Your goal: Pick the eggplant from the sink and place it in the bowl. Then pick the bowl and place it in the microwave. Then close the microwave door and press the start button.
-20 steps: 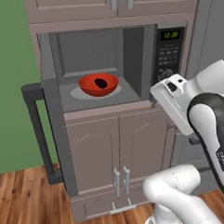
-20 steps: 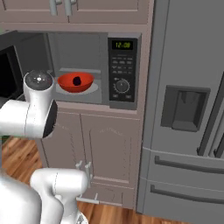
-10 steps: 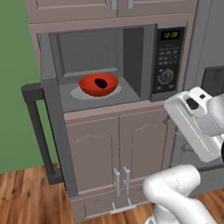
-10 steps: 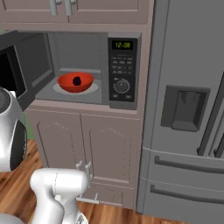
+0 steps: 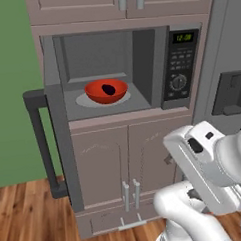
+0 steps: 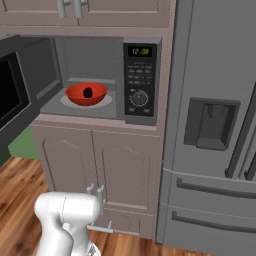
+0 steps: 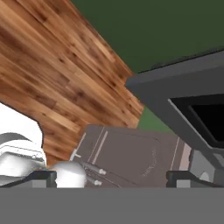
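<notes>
The red bowl [image 5: 106, 91] with the eggplant [image 5: 108, 88] sits inside the microwave [image 6: 107, 80]. The gripper [image 7: 111, 177] looks open and empty. Next, push the microwave door [image 5: 57, 141] shut slowly, pressing near its handle [image 5: 40, 141].

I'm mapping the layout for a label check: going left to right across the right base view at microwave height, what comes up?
Microwave door → bowl holding the eggplant → button panel → fridge dispenser
</notes>
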Controlling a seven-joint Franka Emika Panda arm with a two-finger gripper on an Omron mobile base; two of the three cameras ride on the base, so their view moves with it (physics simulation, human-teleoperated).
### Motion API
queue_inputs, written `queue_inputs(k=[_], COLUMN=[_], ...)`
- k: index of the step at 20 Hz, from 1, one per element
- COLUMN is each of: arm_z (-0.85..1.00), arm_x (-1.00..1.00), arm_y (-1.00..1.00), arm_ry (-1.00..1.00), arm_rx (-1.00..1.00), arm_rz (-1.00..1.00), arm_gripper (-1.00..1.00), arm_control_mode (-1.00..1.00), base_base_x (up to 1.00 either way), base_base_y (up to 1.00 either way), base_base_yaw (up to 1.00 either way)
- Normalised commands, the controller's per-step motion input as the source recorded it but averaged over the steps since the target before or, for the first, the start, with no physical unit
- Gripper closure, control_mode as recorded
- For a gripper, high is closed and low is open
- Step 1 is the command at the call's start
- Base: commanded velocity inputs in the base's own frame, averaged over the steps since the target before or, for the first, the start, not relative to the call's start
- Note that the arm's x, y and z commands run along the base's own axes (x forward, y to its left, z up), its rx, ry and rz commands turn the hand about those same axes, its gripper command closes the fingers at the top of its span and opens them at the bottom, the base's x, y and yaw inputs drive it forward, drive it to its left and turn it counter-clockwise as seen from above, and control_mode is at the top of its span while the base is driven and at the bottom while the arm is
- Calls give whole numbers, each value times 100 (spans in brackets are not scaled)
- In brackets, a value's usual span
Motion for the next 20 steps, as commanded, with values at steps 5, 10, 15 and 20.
queue_inputs(k=[5, 10, 15, 20], arm_z=[0, 0, -7, -7], arm_x=[-27, -31, 1, 5], arm_y=[68, 48, 92, 97], arm_ry=[0, 0, -1, -7], arm_rx=[-2, -2, -6, -6], arm_rz=[-18, -16, -11, -5], arm_gripper=[-100, -100, -100, -100], arm_control_mode=[-100, -100, -100, -100], base_base_x=[0, 0, 0, 0], base_base_y=[0, 0, 0, 0], base_base_yaw=[0, 0, 0, 0])
